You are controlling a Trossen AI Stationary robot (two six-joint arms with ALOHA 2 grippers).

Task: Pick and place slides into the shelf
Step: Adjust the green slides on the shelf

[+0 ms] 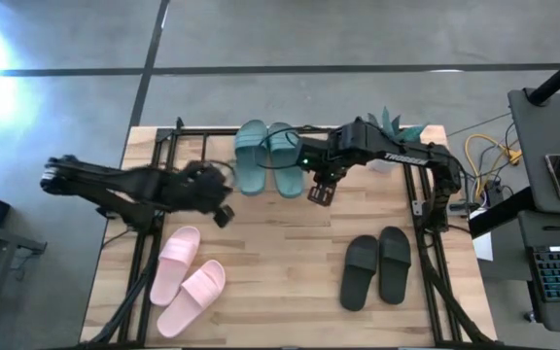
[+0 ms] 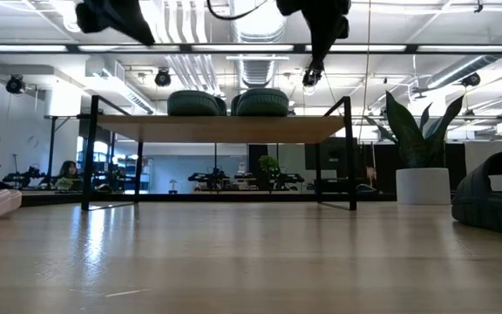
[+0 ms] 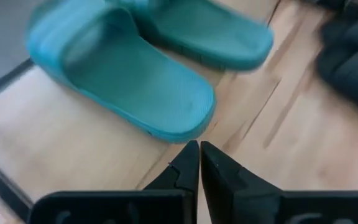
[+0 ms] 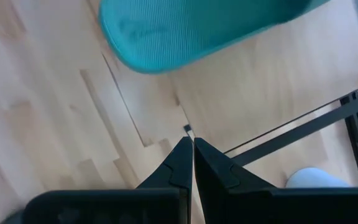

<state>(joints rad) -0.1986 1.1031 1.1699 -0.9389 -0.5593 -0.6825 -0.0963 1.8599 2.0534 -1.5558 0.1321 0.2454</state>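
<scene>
The dark green slides [image 1: 266,156] lie side by side on the shelf's wooden top board [image 2: 216,128], and they show there in the low view [image 2: 227,102]. The pink pair [image 1: 189,278] lies on the table at the near left. The black pair [image 1: 377,265] lies at the near right. My left gripper [image 1: 224,213] is shut and empty, in the air just near and left of the green pair [image 3: 135,68]. My right gripper [image 1: 321,192] is shut and empty, hanging by the shelf's near right edge [image 2: 312,77], next to a green toe [image 4: 197,25].
A potted plant [image 1: 394,124] stands at the far right beside the shelf, and it also shows in the low view [image 2: 421,139]. The shelf's black wire legs [image 2: 351,153] stand on the table. Bare wood lies between the pink and black pairs [image 1: 280,272].
</scene>
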